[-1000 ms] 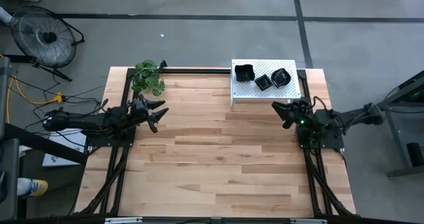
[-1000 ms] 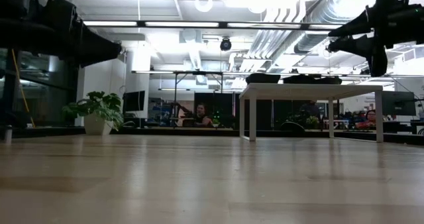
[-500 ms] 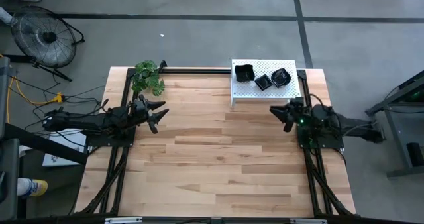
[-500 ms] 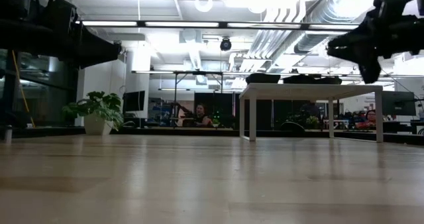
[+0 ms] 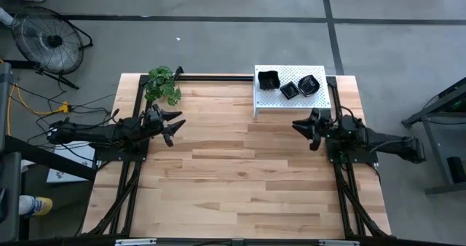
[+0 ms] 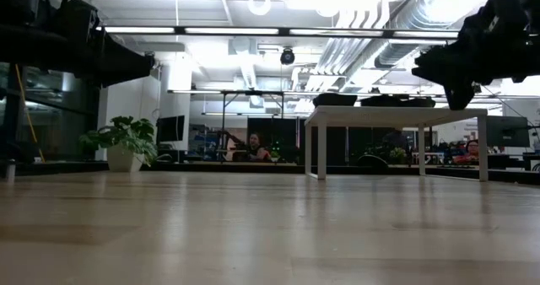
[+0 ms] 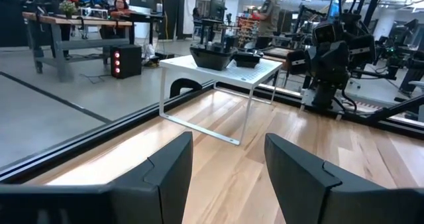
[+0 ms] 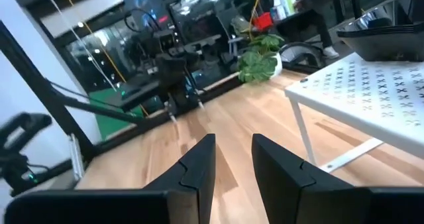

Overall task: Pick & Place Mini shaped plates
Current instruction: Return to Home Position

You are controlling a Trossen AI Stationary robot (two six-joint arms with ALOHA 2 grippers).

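Three mini shaped plates, glossy black, (image 5: 268, 79) (image 5: 288, 90) (image 5: 309, 84) sit bottom-down on top of the white perforated rack (image 5: 291, 103) at the table's far right. In the left wrist view they show as dark dishes (image 7: 213, 56) on the rack's top. My left gripper (image 5: 177, 128) hovers open at the table's left side, pointing level toward the right (image 7: 228, 144). My right gripper (image 5: 301, 132) hovers just in front of the rack's near edge, pointing level toward the left. It is open, with a narrow empty gap (image 8: 233, 144).
A potted plant (image 5: 162, 84) stands at the far left corner. Black frame rails run along the table's far, left and right sides. The bare wooden tabletop (image 5: 240, 180) stretches between the arms. A fan (image 5: 47, 36) stands on the floor beyond the table.
My right arm has swung round, so that its gripper has gone toward the table's left and near edges and sunk a little. It has rolled about its own axis and now points left instead of slanting toward the rack. The plates have stayed put.
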